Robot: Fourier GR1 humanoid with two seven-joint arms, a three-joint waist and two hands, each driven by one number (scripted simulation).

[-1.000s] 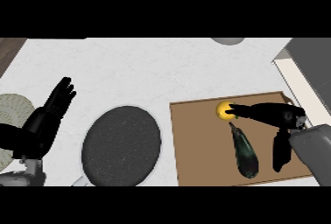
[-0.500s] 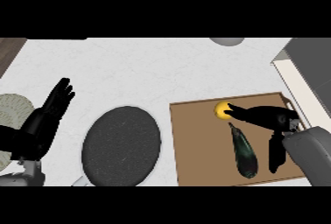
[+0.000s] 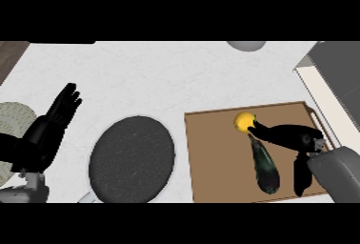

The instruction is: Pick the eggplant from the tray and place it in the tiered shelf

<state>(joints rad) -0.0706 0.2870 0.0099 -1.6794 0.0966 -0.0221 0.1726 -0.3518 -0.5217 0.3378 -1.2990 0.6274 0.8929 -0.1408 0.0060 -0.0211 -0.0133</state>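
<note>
A dark eggplant lies lengthwise on the brown tray at the right, its stem end toward a yellow fruit. My right hand hovers over the tray just right of the eggplant, fingers spread and relaxed, the fingers reaching toward the yellow fruit and the thumb pointing down along the eggplant's right side. It holds nothing. The tiered shelf shows as a grey and cream edge at the far right. My left hand rests open at the left edge, fingers up.
A dark oval pan sits on the white counter left of the tray. A pale round object is partly behind my left hand. A grey round thing peeks in at the top edge.
My right hand has drawn slightly lower and closer over the tray, beside the eggplant. The eggplant, fruit and left hand have stayed put.
</note>
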